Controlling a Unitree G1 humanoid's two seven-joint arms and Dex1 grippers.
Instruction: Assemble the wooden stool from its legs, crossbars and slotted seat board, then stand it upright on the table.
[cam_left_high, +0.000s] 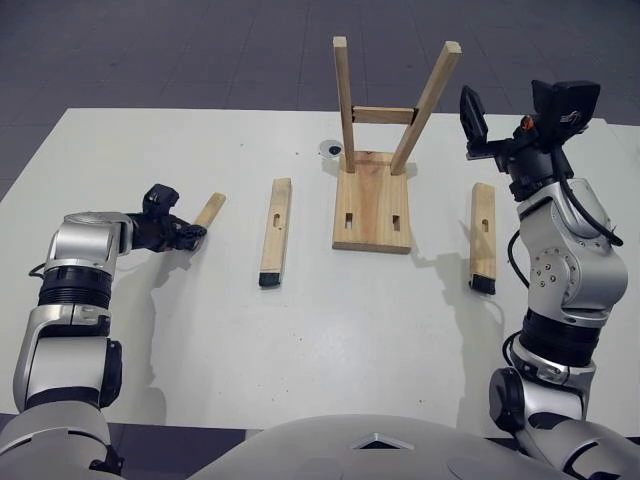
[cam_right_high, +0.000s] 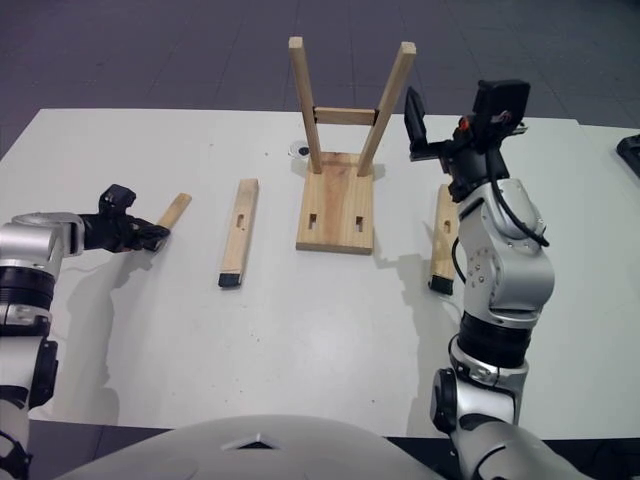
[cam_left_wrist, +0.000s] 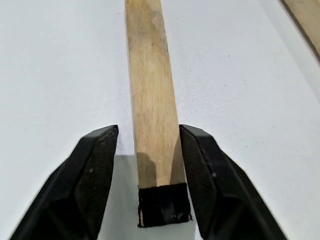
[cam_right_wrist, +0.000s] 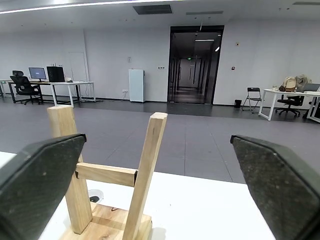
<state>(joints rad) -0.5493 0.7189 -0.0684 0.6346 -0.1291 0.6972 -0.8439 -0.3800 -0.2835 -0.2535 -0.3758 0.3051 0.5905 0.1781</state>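
Left gripper (cam_left_high: 189, 236) straddles the black-tipped end of the wooden piece (cam_left_wrist: 150, 90), unclamped.

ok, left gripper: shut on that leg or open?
Open. The left gripper has its fingers either side of the leg, at its black-capped end; table shows between wood and finger.

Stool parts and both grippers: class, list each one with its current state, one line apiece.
seat board: lying flat, two near slots empty
standing legs: upright at its far end, crossbar joining them
middle leg: lying flat, loose
right leg: lying flat, loose
black-tipped piece: lying flat, unclamped
left gripper: jaws open around that piece
right gripper: jaws open, empty
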